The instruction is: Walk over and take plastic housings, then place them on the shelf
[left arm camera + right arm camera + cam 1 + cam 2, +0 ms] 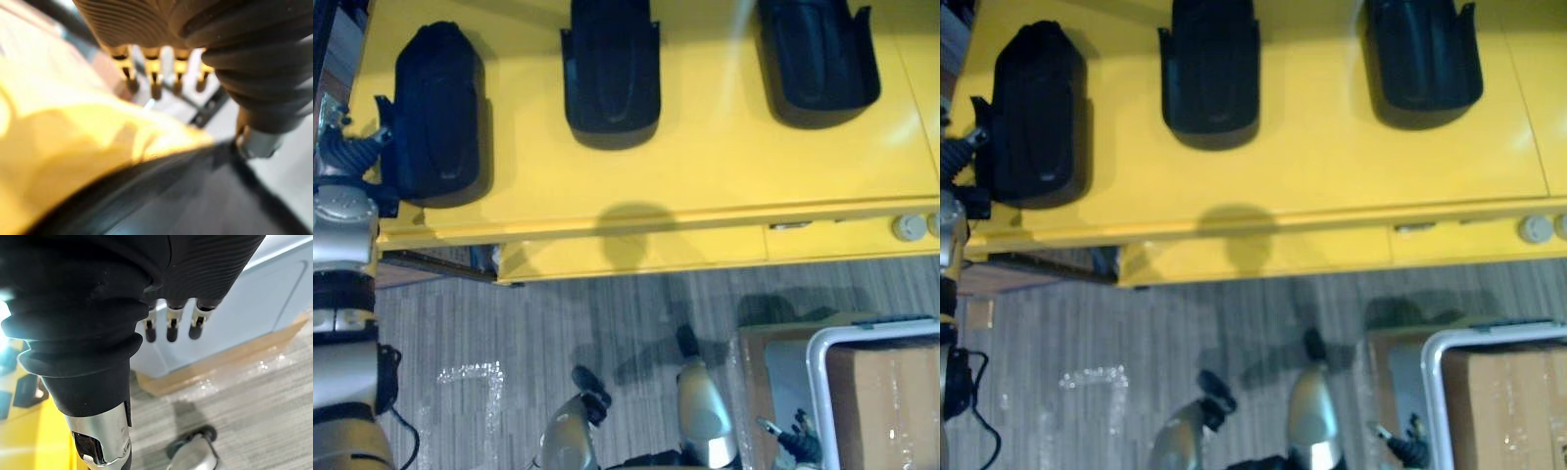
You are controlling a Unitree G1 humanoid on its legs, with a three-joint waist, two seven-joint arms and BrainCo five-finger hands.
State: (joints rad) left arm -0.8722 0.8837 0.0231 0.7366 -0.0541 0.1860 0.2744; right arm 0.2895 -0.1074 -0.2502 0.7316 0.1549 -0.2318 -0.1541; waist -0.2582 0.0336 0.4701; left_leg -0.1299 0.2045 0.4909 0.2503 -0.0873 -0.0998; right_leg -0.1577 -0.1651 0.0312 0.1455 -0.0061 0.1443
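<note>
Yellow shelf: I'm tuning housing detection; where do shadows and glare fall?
Left eye view: the left housing, middle housing and right housing each shade the yellow shelf toward its near edge; a pale glare streak lies between the middle and right ones. Left wrist view: the shelf gleams.

the top edge cuts off the far ends of the middle housing (612,69) and the right housing (818,54). my left hand (350,147) covers the near left corner of the left housing (435,108); whether it touches there i cannot tell. in my left wrist view the yellow shelf (58,147) is a blur, and a dark shape (195,200) beside it is too blurred to name. the white-rimmed bin (815,372) and the cardboard box (886,401) in it run off the right and bottom edges. two pale round things (909,227) on the shelf's front are too small to tell. my right hand (800,443) is partly cut off at the bottom edge.
</note>
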